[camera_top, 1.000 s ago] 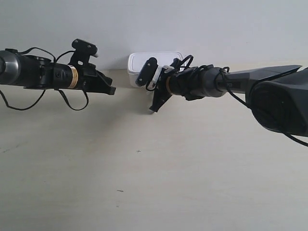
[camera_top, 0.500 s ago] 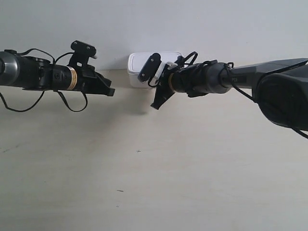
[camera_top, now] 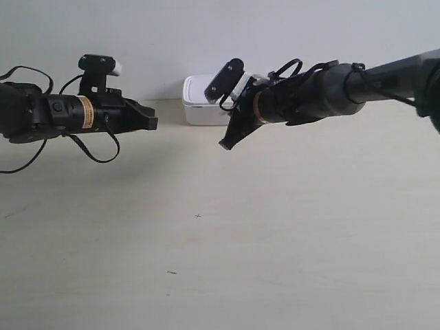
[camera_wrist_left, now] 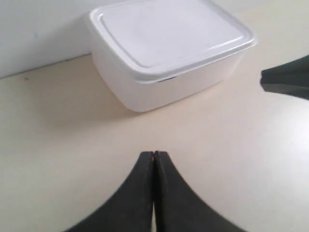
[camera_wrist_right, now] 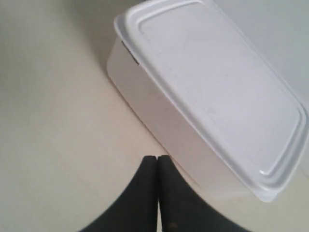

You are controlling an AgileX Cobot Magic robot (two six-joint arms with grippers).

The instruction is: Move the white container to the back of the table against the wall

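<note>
The white container (camera_top: 199, 110) sits at the back of the table (camera_top: 240, 240), right against the wall (camera_top: 289, 34), with its lid on. My left gripper (camera_top: 154, 124), on the arm at the exterior view's left, hangs shut a short way in front of the container (camera_wrist_left: 169, 43), pointing at it, its tips (camera_wrist_left: 154, 153) empty. My right gripper (camera_top: 224, 144) is also shut and empty. It hovers just off the container's (camera_wrist_right: 212, 87) front side, close but apart (camera_wrist_right: 158, 157). The arm at the exterior view's right hides the container's right part.
The right gripper's dark fingertips (camera_wrist_left: 287, 82) show at the edge of the left wrist view. Cables loop under and over both arms. A few tiny dark specks (camera_top: 198, 216) mark the pale table nearer the camera.
The right arm has risen and drawn back a little from the container, its tip lifting off the table. The left arm has pulled back slightly toward the exterior view's left. The container has stayed put.
</note>
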